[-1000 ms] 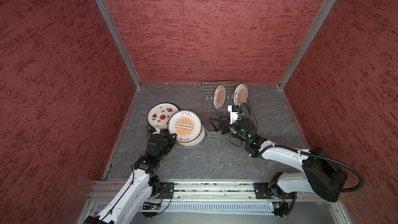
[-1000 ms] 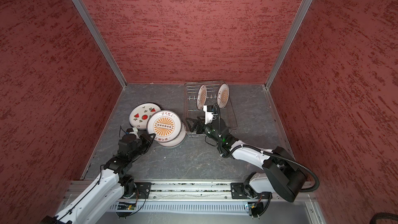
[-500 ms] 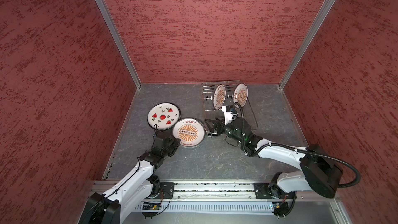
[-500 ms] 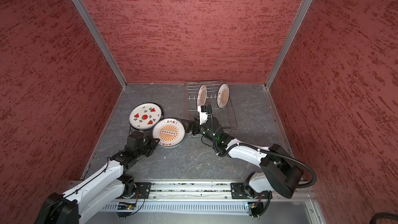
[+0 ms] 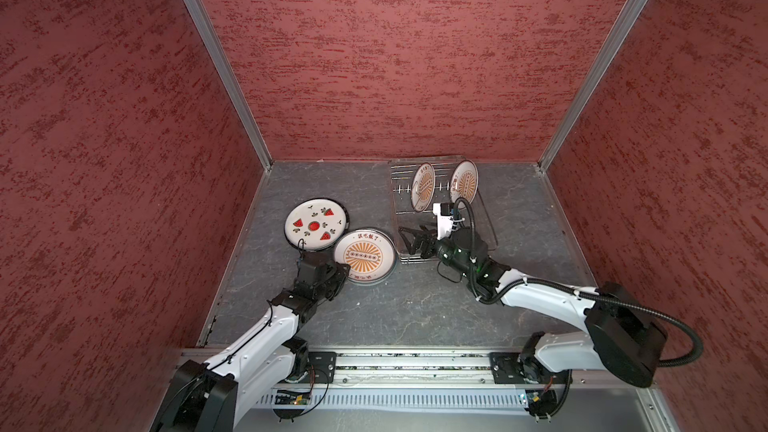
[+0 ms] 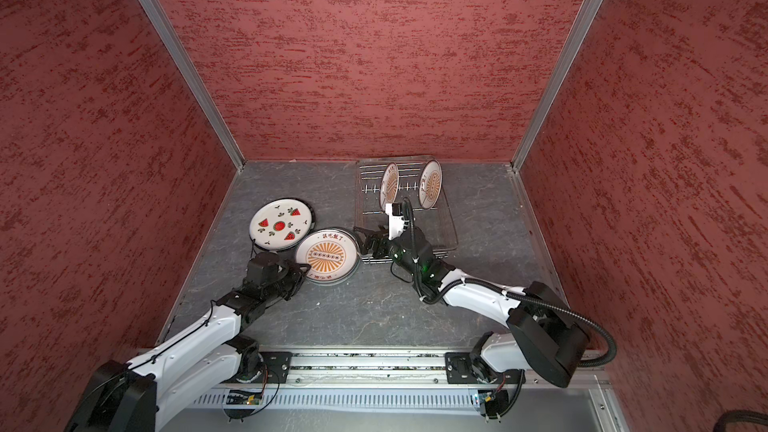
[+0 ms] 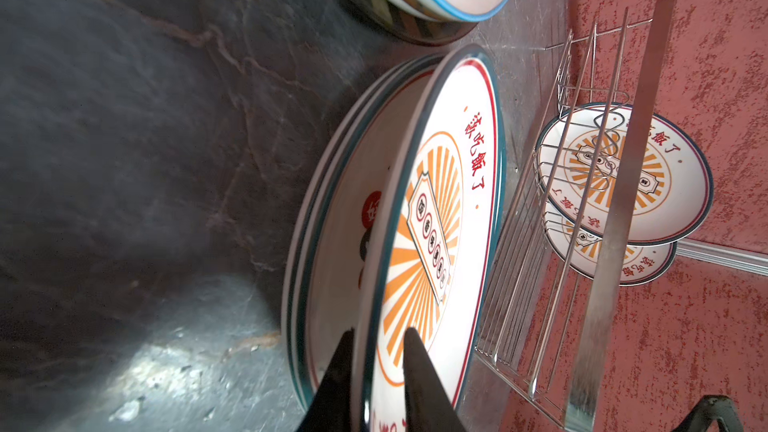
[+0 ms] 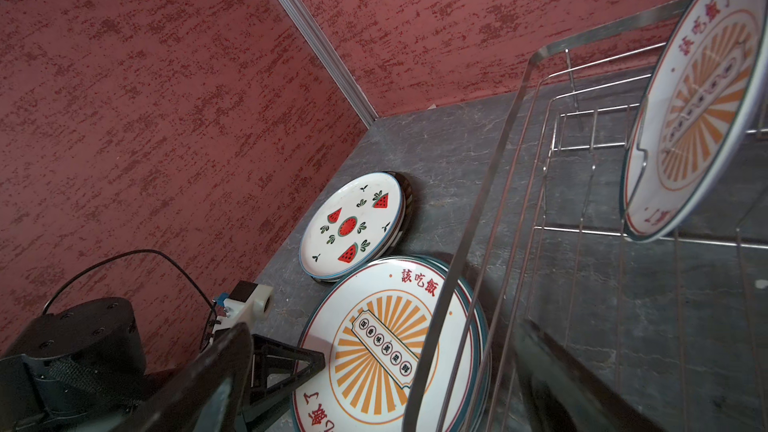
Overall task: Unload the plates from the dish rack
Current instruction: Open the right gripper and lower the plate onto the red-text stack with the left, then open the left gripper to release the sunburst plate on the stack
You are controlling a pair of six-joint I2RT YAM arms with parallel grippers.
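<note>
Two sunburst plates (image 5: 423, 187) (image 5: 464, 182) stand upright in the dish rack (image 5: 486, 218) at the back in both top views. A watermelon plate (image 5: 316, 224) tops one stack on the floor. Beside it, a sunburst plate (image 5: 365, 256) (image 7: 440, 201) lies on a second stack. My left gripper (image 5: 343, 272) (image 7: 378, 332) straddles this plate's near rim, jaws slightly apart, a sliver of plate face showing beside one finger. My right gripper (image 5: 409, 238) (image 8: 386, 324) stands wide open at the rack's front left corner, with the rack's rim band (image 8: 478, 209) running between its fingers.
Red textured walls close in the grey stone floor (image 5: 395, 309) on three sides. The two plate stacks touch each other, and the sunburst stack sits right against the rack's front left corner. The arms' metal base rail (image 5: 399, 363) runs along the front.
The left gripper brought the raised sunburst plate down onto the stack, its near rim still tilted up, and its jaws have since loosened. The right gripper stayed at the rack's front left corner, still open.
</note>
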